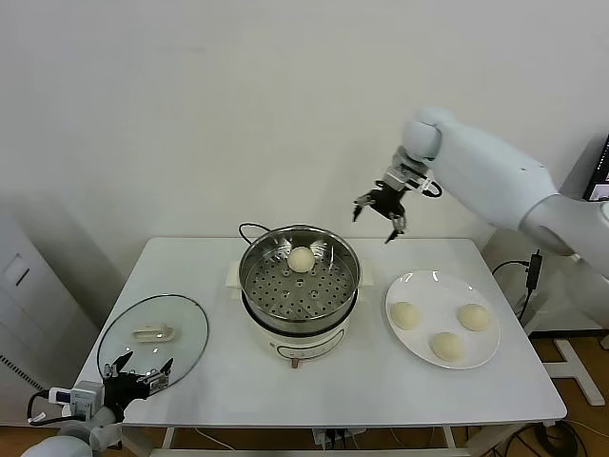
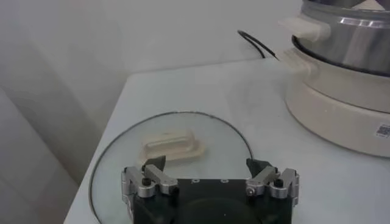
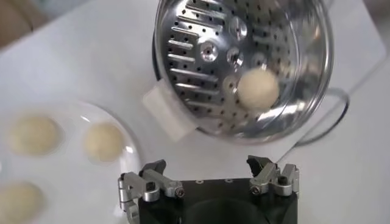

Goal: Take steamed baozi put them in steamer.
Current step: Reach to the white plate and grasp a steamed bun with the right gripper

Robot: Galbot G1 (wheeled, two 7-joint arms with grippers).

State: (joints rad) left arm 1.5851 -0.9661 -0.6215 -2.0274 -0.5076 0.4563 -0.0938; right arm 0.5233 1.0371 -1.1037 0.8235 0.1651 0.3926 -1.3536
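Baozi (image 1: 301,259) in steamer (image 1: 328,249), label (image 2: 382,130) unreadable

One pale baozi (image 1: 301,259) inside steel steamer (image 1: 255,286); three baozi (image 1: 447,329) outside.

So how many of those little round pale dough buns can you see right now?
4. One small round cream-white bun lies in the shiny perforated steel steamer basket, toward its back. Three others sit apart on the flat white plate to the steamer's right. None looks hidden.

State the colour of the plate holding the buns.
White, plain; the plate shows best in the head view.
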